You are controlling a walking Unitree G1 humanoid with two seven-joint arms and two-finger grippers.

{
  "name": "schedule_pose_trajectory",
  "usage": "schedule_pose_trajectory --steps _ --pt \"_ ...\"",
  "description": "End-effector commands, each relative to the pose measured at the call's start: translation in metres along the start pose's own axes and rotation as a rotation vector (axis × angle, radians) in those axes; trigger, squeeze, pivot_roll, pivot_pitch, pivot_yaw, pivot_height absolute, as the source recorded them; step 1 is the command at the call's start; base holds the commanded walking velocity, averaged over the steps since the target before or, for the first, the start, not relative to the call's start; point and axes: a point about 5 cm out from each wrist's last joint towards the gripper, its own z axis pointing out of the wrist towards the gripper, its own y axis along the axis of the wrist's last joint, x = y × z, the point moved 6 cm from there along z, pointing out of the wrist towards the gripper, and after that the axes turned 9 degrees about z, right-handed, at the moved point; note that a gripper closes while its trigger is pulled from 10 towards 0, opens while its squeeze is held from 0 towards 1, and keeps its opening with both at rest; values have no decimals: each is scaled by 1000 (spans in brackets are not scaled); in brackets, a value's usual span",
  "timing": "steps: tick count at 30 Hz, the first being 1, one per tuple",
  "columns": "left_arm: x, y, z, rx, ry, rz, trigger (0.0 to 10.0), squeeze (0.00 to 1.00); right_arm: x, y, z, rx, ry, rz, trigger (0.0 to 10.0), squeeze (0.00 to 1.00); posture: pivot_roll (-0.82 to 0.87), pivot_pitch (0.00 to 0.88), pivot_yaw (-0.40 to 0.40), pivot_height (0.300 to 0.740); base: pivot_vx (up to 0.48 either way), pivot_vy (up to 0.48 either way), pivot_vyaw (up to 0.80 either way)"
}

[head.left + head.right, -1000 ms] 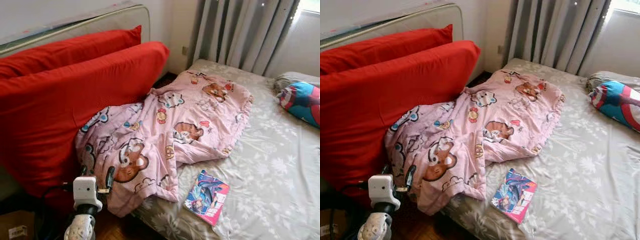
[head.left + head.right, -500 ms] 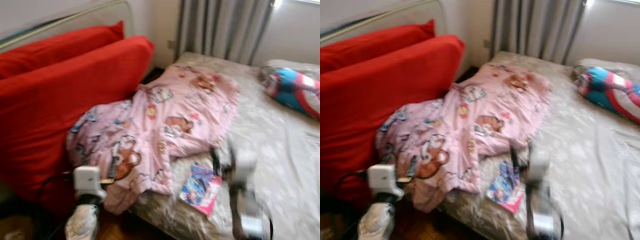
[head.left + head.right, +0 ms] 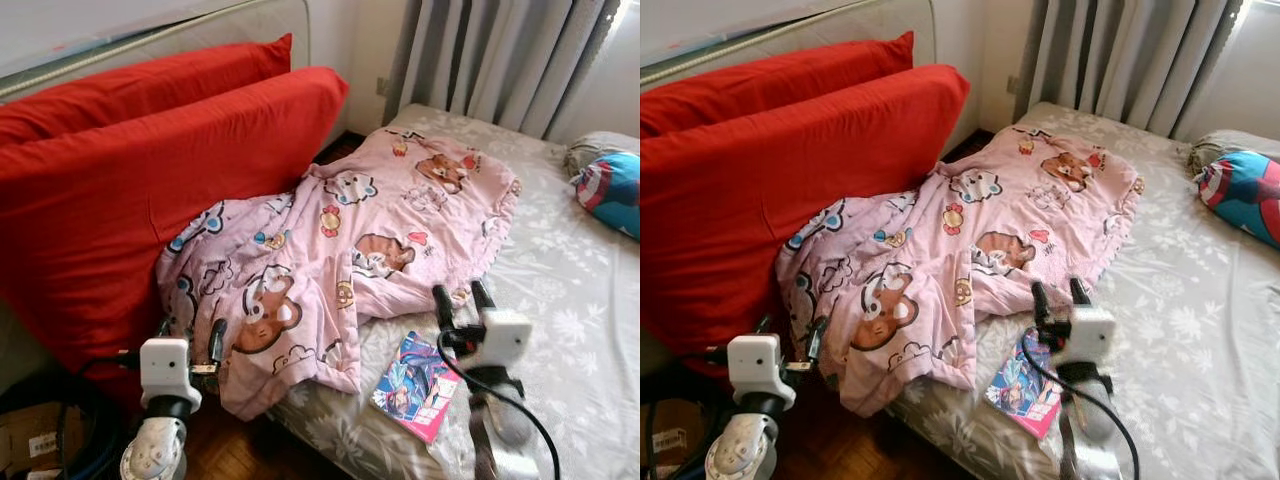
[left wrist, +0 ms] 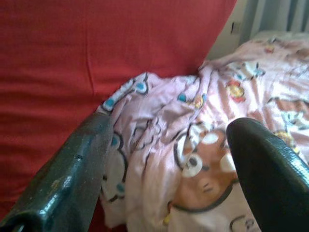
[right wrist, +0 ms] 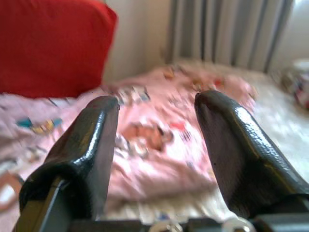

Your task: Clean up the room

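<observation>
Right gripper (image 3: 461,298) jaws apart above book (image 3: 414,387), left gripper (image 3: 188,336) jaws apart by pink blanket (image 3: 340,250)

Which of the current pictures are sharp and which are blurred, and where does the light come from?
Both eye views are sharp, daylight entering past the curtains at the upper right. Left wrist view: the pink blanket is fairly clear, the close fingers soft. Right wrist view: everything beyond the fingers is blurred and washed out.

two big red cushions (image 3: 170,170) lean against a pale headboard (image 3: 180,30) along the wall. grey curtains (image 3: 500,60) hang behind the bed's far end, beside a wall socket (image 3: 382,87). a cardboard box (image 3: 30,445) and a dark hose (image 3: 95,440) lie on the wooden floor (image 3: 230,455).
</observation>
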Motion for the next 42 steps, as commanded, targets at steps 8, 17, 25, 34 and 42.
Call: schedule_pose_trajectory --steps 8,17,25,34,42 --pt "6 -9 4 46 -34 18 10000 0 -29 -10 -9 80 -131 -76 10000 0 -71 66 -59 740 0 0 0" --pt "-3 -7 -2 53 -39 -18 10000 0 -21 6 -1 37 -102 -47 10000 0 -70 79 -67 740 0 0 0" --pt "-5 -6 -1 55 -58 -19 10000 0 -23 -2 -3 72 -151 -35 10000 0 -82 84 -53 740 0 0 0" --pt "-6 -3 5 56 -47 -47 10000 0 -26 -13 -2 143 -173 -41 10000 0 -91 72 -54 705 0 0 0" --pt "-9 -3 5 55 -57 -43 10000 0 -20 -14 -3 138 -155 -46 10000 0 -88 65 -56 685 0 0 0"
